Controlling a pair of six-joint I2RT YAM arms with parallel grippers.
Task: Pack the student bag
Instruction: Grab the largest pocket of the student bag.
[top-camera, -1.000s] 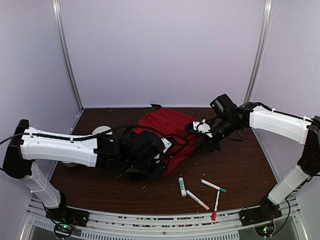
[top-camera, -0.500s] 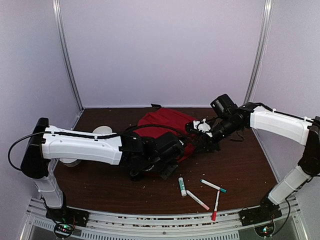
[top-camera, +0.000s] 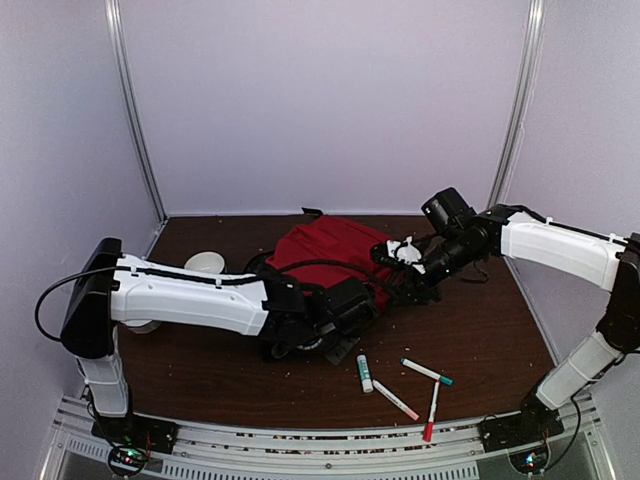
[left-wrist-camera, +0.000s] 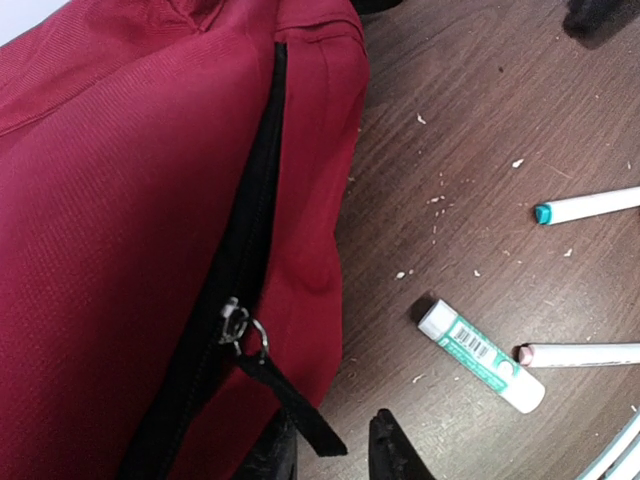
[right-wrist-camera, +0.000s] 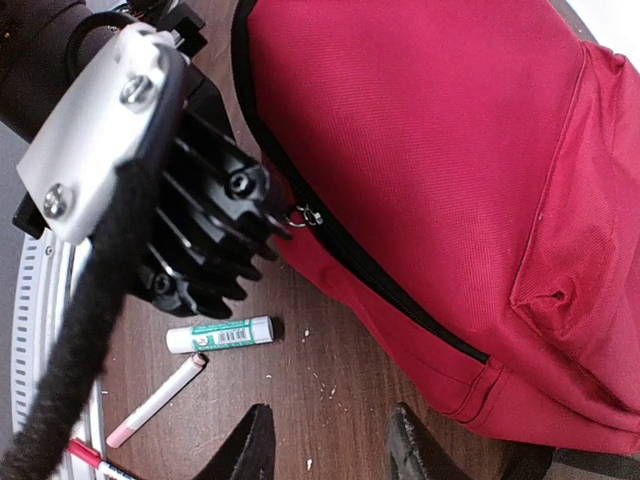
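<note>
Left gripper hangs low at the near edge of the large red fabric student bag, its two black fingers set a narrow gap apart with nothing pinched. The tip of a black pull strap reaches into that gap. The strap hangs from a small metal ring on the black zipper, which is closed along the part in the left wrist view.

The bag lies flat on the dark brown wooden table, around the middle and towards the back, with the left arm stretched across its near side. A round white object sits on the table to the left of the bag; what it is cannot be told.

Near the bag's corner lies a white glue stick with a green label. Next comes a white marker with a pink tip, then a white marker with a teal cap and a red-capped marker, all loose on the wood.

Right gripper hovers over bare table just beside the bag's right edge, its fingers partly open and holding nothing.
</note>
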